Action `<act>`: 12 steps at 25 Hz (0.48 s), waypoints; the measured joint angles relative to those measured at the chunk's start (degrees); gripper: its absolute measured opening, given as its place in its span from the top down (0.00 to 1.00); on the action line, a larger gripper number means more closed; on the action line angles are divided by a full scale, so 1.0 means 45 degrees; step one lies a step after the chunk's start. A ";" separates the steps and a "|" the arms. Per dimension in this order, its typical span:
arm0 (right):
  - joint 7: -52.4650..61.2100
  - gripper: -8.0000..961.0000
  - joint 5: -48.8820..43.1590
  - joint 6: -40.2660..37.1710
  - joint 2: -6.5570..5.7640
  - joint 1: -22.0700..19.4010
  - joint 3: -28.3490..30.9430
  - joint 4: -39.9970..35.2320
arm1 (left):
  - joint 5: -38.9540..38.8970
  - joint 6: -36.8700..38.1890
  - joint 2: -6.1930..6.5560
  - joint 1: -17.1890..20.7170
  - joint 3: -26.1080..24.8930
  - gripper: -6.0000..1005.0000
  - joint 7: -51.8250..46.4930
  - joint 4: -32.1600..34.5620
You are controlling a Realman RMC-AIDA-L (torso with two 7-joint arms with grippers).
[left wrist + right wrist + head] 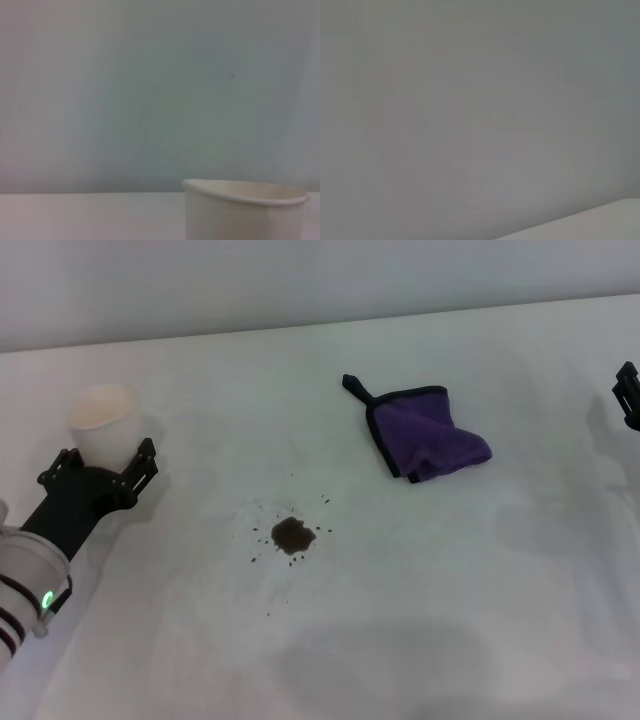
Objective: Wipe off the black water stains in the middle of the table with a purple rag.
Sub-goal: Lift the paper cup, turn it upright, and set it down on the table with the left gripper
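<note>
On your white table (480,580) lie 1 purple rag (428,435), crumpled, and 1 black stain (292,535) ringed with tiny specks, near the middle and well apart from the rag, nearer you and to its left. Your left gripper (103,462) sits at the left edge, its 2 fingers spread on either side of 1 white paper cup (102,422). Your right gripper (627,395) only peeks in at the right edge; its grip can't be told.
</note>
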 joint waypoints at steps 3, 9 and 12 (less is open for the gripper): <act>0.0002 0.25 0.0000 0.0000 0.0000 -0.0004 0.0000 0.0000 | -0.0003 -0.0096 0.0003 0.0010 0.0000 0.24 0.0008 -0.0004; 0.0008 0.25 0.0000 0.0001 0.0000 -0.0035 0.0000 0.0000 | 0.0107 -0.0322 -0.0005 0.0035 0.0013 0.24 0.0155 0.0046; 0.0015 0.26 0.0000 0.0001 0.0000 -0.0035 0.0000 0.0000 | 0.0156 -0.0347 -0.0010 0.0223 0.0013 0.23 0.0628 0.0144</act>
